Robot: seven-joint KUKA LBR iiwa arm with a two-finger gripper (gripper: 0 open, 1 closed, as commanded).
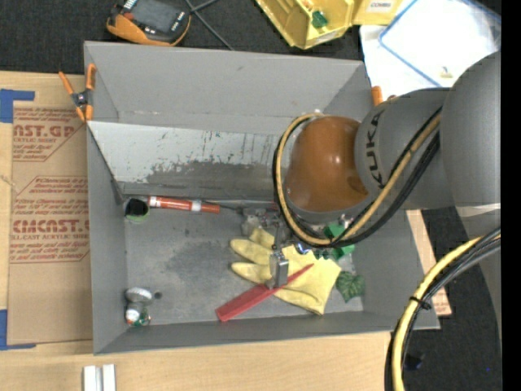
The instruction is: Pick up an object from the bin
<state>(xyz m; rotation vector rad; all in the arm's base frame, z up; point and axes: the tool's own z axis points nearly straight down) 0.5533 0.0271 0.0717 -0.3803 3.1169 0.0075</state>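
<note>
In the camera view my arm comes in from the right, and the orange cover (321, 165) on my wrist hangs over the right half of the grey bin (203, 96). My gripper (279, 265) is low in the bin, right at a yellow glove (317, 285) that lies crumpled on the floor in the near-right part. The gripper's tip sits on the glove's left half, where its pale fingers point left. I cannot tell whether the gripper is apart or together, nor whether it has any of the glove clamped; my wrist hides most of it.

A flat red strip (252, 301) lies slantwise across the glove's near edge. Its upper end is just beside my gripper and its lower end rests on the bare floor to the left. A small green piece (350, 286) lies against the glove's right side.

Some other things lie well apart from my gripper. An orange-red marker (181, 206) lies along the foot of the back wall. A dark round thing (136, 210) sits at its left end. A small silvery thing (138, 306) lies in the near-left corner.
</note>
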